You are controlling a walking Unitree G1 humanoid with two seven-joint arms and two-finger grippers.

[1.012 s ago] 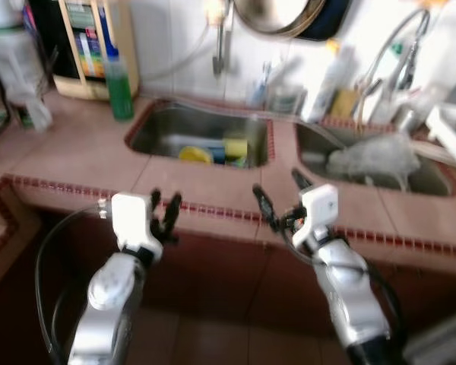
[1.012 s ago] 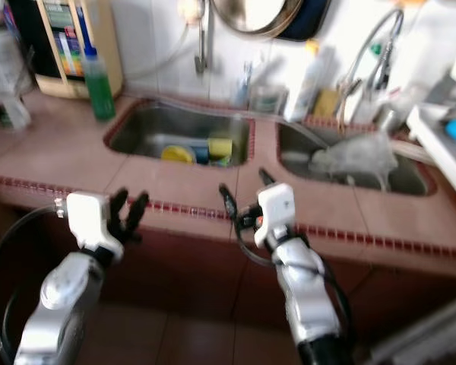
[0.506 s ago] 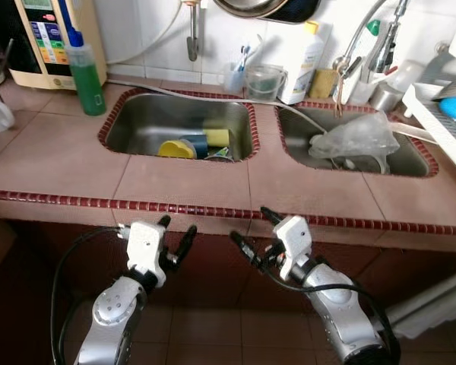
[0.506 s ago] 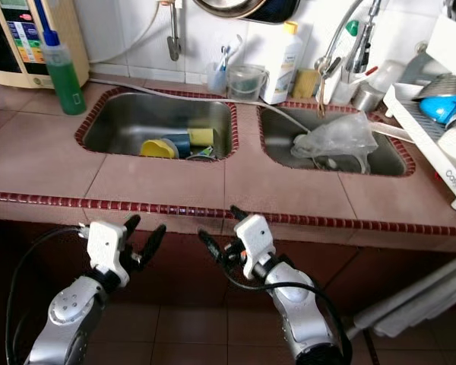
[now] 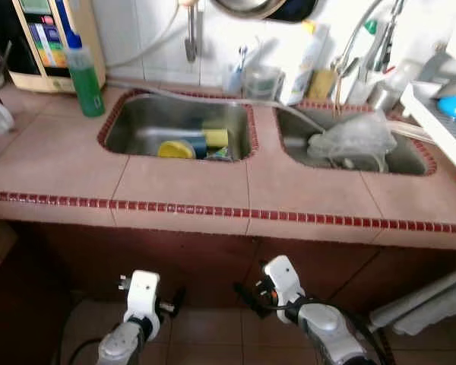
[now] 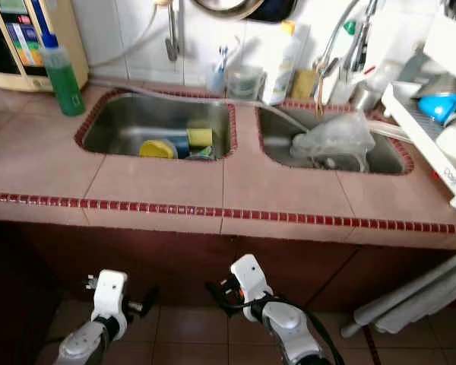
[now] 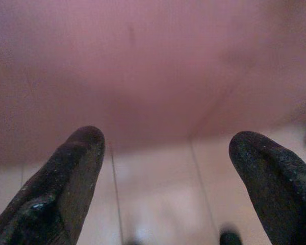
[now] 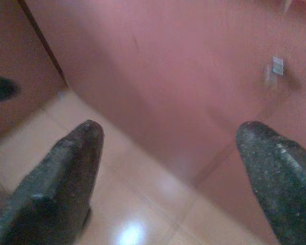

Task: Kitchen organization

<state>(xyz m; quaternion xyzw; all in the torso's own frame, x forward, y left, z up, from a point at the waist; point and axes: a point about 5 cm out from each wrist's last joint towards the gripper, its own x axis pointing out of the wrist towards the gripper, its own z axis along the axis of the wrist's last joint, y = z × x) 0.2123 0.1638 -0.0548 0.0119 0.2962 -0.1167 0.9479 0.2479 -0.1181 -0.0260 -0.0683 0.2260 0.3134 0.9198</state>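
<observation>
Left eye, counter (image 5: 175, 190): pink tile, red trim.
Left eye, left sink (image 5: 148, 125): held yellow bowl (image 5: 175, 150), dishes.
Left eye, right sink (image 5: 410, 163): held plastic bag (image 5: 351, 141).
Left eye, bottle (image 5: 83, 72): green, beside left sink.
Right eye, rack (image 6: 433, 129): at counter's right end.
Left wrist, left gripper (image 7: 166, 178): low before cabinet, fingers wide, empty.
Right wrist, right gripper (image 8: 168, 173): low before cabinet, fingers wide, empty.

Both tools low, fingers (image 7: 66, 178) spread wide
</observation>
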